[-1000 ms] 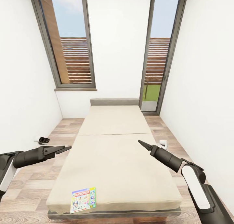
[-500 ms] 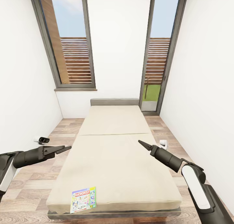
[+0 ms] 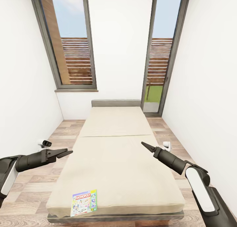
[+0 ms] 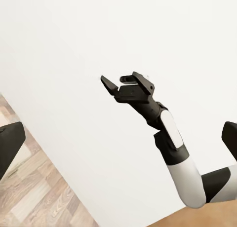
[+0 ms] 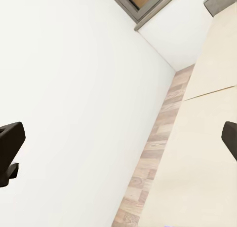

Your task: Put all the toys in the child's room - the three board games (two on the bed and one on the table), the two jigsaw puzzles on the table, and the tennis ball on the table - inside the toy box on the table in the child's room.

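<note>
A green-and-white Monopoly board game [image 3: 84, 202] lies flat on the near left corner of the beige bed [image 3: 118, 161]. My left gripper [image 3: 65, 152] hangs open above the floor just left of the bed, well beyond the game. Over the bed's right half, my right gripper [image 3: 144, 144] is open and holds nothing. The left wrist view shows that right gripper [image 4: 118, 80] against the white wall with its jaws apart. The table, toy box, jigsaw puzzles and tennis ball are out of view.
The bed runs lengthwise to the far wall between a tall window [image 3: 67, 42] and a glass door [image 3: 163, 56]. Wood-plank floor strips flank it on both sides. Small white-and-black cameras sit on my wrists at the left [image 3: 44, 143] and at the right [image 3: 166, 145].
Both arms have sunk slightly. The whole picture has shifted by a few pixels. The board game lies where it was.
</note>
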You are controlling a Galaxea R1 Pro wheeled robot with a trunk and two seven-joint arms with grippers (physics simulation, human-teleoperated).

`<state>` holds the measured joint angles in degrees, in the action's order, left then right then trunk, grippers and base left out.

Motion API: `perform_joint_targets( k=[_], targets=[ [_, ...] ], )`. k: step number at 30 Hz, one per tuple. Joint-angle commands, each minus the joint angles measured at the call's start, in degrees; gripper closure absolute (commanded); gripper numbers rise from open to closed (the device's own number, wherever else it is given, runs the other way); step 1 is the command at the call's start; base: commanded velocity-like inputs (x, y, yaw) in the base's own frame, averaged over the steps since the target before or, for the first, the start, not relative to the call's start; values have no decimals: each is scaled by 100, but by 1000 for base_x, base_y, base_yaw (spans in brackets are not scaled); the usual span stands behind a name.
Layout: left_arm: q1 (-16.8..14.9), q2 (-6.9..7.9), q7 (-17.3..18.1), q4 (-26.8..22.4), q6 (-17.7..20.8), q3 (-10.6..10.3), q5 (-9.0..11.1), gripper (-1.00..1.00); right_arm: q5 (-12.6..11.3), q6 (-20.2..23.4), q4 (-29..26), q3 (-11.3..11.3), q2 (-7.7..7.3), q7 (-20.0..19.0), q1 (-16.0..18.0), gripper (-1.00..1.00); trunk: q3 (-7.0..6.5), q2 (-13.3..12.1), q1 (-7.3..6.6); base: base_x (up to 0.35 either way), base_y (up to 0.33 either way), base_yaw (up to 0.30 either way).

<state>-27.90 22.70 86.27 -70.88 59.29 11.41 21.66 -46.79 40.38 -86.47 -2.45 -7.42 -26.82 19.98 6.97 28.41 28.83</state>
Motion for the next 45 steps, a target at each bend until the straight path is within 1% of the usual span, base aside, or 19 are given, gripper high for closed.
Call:
perform_joint_targets(
  k=[1, 4, 6, 8, 10, 11, 13, 19, 26, 35, 45],
  targets=[
    [-5, 4, 15, 18, 63, -2, 6, -100, -22, 40, -2, -8, -2, -7, 6, -100, 30, 53, 25, 0, 0, 0],
    [-5, 6, 9, 129, 71, -16, 10, -100, -25, 40, -2, -12, -11, -7, 6, -100, 84, 173, 91, 0, 0, 0],
    [-5, 11, 6, 306, 71, 0, 12, -100, -27, 40, -2, -15, -14, -7, 6, -100, 120, 253, 135, 0, 0, 0],
    [-5, 44, 5, 731, 71, 58, 21, -100, -27, 40, -2, -14, -17, -7, 6, -100, 156, 334, 179, 0, 0, 0],
    [-8, 62, 5, 973, 71, 99, 23, -100, -27, 41, -2, -14, -19, -7, 6, -100, 192, 414, 223, 0, 0, 0],
    [-10, 86, 5, 1162, 71, 158, 21, -100, -29, 41, -2, -16, -20, -7, 6, -100, 210, 454, 245, 0, 0, 0],
    [-11, 111, 4, 1326, 71, 238, 11, -100, -30, 41, -2, -17, -22, -7, 6, -100, 245, 534, 289, 0, 0, 0],
    [-13, 119, 4, 1471, 68, 313, -17, -100, -31, 41, -2, -18, -19, -7, 6, -100, 353, 775, 421, -22, 0, 0],
    [-13, 101, 4, 1489, 62, 314, -29, -100, -32, 46, -2, -18, -15, -2, 6, -100, 479, 1055, 574, -214, 0, 0],
    [-13, 87, -12, 1489, 46, 309, -28, -100, -26, 41, -2, -11, -10, 0, 6, -100, 640, 1416, 772, -18, 0, 0],
    [-13, 76, -26, 1489, 16, 265, -30, -100, -23, 39, -2, -11, -5, -1, 6, -100, 640, 1416, 772, 0, 0, 0]
  ],
)
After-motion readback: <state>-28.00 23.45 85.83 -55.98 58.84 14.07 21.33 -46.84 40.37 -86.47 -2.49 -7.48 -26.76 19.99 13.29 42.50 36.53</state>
